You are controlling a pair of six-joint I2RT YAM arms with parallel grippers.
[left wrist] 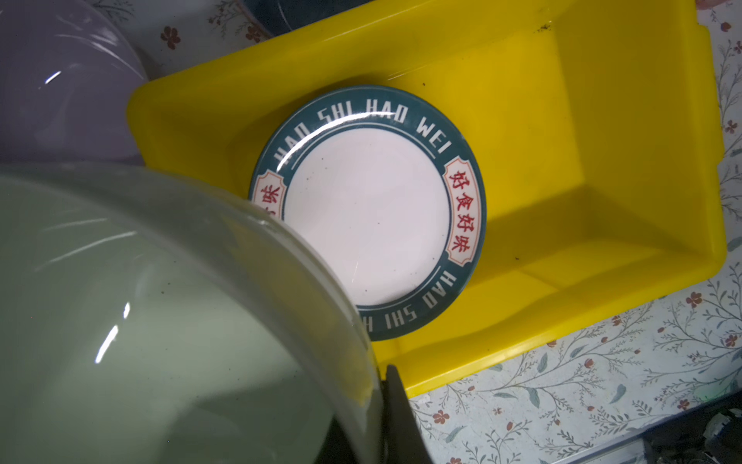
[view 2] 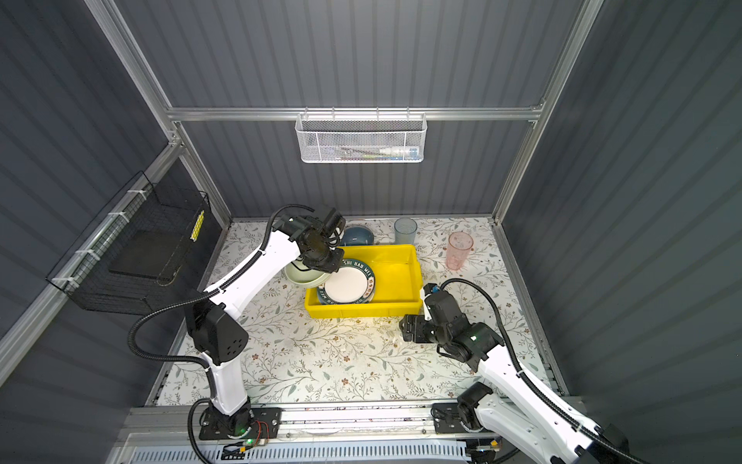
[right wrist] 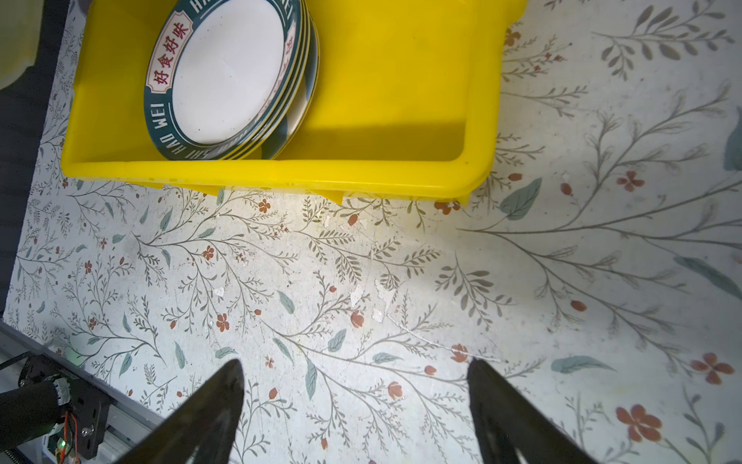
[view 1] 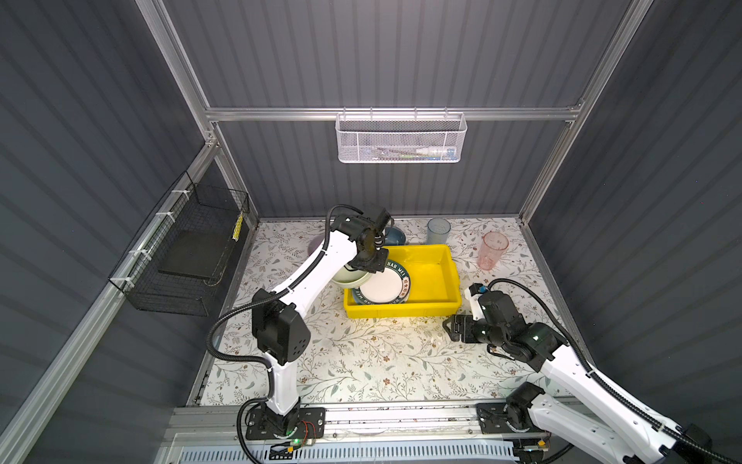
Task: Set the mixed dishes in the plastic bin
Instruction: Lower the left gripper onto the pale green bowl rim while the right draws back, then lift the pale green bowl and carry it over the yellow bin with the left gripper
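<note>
Pinching the green bowl (left wrist: 120, 301) by its rim, the left gripper (view 1: 364, 267) hangs at the bin's (view 1: 401, 311) left wall, beside stacked plates (view 1: 383, 287) leaning inside. The right gripper (right wrist: 355, 365) is spread and empty over the cloth (right wrist: 361, 261). Blue bowl (view 1: 395, 237), blue tumbler (view 1: 438, 231) and pink tumbler (view 1: 492, 249) stand outside the bin. The left arm mostly hides the lilac bowl (left wrist: 60, 80).

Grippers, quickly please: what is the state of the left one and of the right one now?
Left gripper: closed, holding the pale green bowl by its rim.
Right gripper: open, holding nothing.
</note>
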